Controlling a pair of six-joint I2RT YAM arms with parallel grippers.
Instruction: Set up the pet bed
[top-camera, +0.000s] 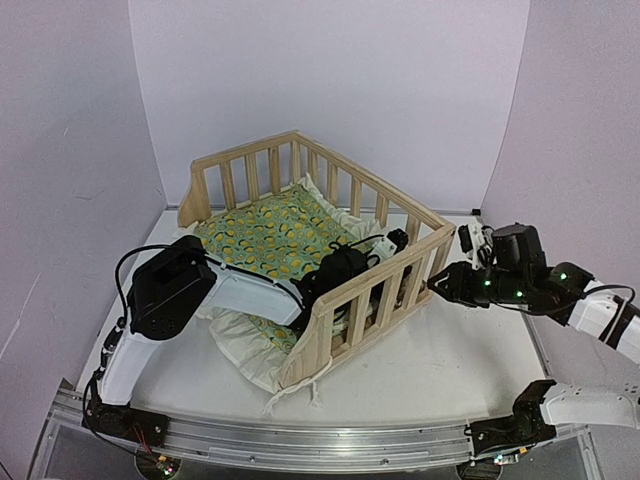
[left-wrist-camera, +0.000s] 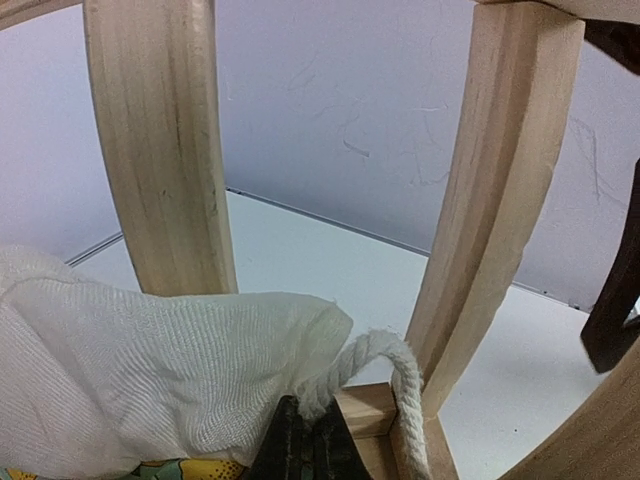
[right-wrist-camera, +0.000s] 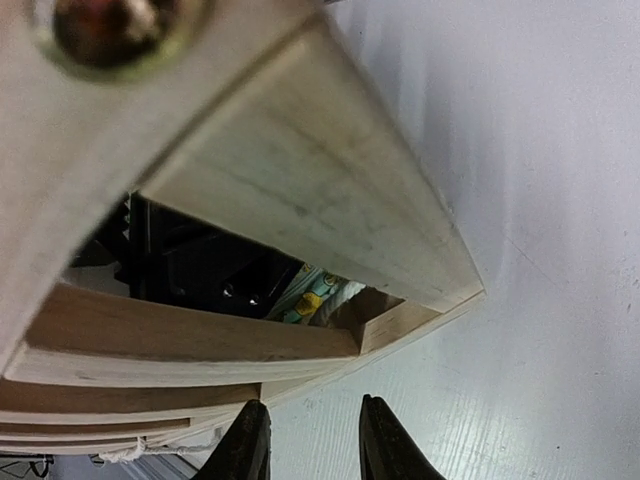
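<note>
The pet bed's pine frame (top-camera: 410, 208) stands mid-table, its low side facing front left. The green-yellow cushion (top-camera: 270, 235) lies inside, and its cream ruffle (top-camera: 245, 345) spills out over the low side. My left arm reaches across the cushion to the right slatted side. There my left gripper (top-camera: 352, 266) (left-wrist-camera: 310, 445) is shut on a white cord (left-wrist-camera: 400, 370) at the ruffle's edge (left-wrist-camera: 150, 370), low between two slats (left-wrist-camera: 165, 150). My right gripper (top-camera: 437, 283) (right-wrist-camera: 312, 445) stands open just outside the frame's right corner (right-wrist-camera: 400, 320), with only bare table between its fingers.
Loose cord ends (top-camera: 300, 395) trail on the table at the frame's front corner. The white table (top-camera: 450, 360) ends at a metal rail (top-camera: 300, 440) in front. Lilac walls (top-camera: 330, 80) stand close behind and on both sides.
</note>
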